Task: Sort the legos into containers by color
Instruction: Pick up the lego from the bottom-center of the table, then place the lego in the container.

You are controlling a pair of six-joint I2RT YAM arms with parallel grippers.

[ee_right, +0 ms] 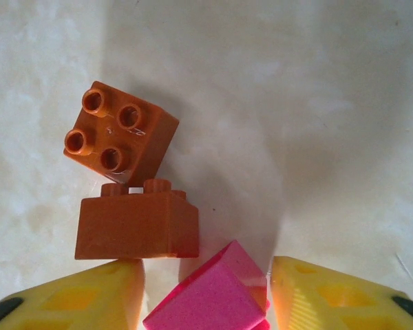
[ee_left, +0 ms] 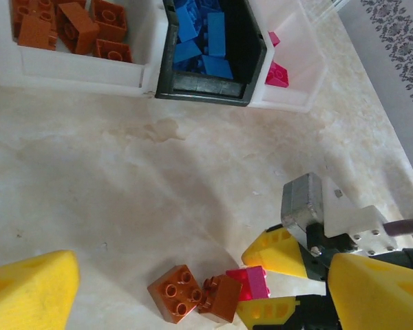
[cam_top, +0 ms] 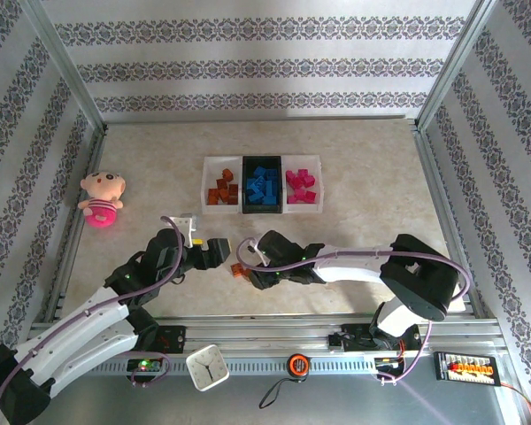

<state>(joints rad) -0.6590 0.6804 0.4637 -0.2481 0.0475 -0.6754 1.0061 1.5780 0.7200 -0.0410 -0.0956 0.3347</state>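
Observation:
The containers (cam_top: 219,163) stand in a row at mid-table: a white tray of orange-brown legos (cam_top: 221,192), a black tray (ee_left: 256,51) of blue ones (cam_top: 262,186), and a white tray of pink ones (cam_top: 301,186). Near the front lie three loose legos: a studs-up orange-brown brick (ee_right: 120,134), a second one on its side (ee_right: 136,227) touching it, and a pink lego (ee_right: 213,295). My right gripper (ee_right: 206,302) has its yellow fingers (ee_left: 275,251) against opposite corners of the pink lego, which rests on the table. My left gripper (ee_left: 203,271) hovers wide open just left of the loose bricks.
A pink plush doll (cam_top: 101,199) lies at the table's left edge. A small white bracket is fixed to the left gripper. A clock (cam_top: 207,367) and a tape measure (cam_top: 298,363) rest on the front rail. Metal frame posts border the table.

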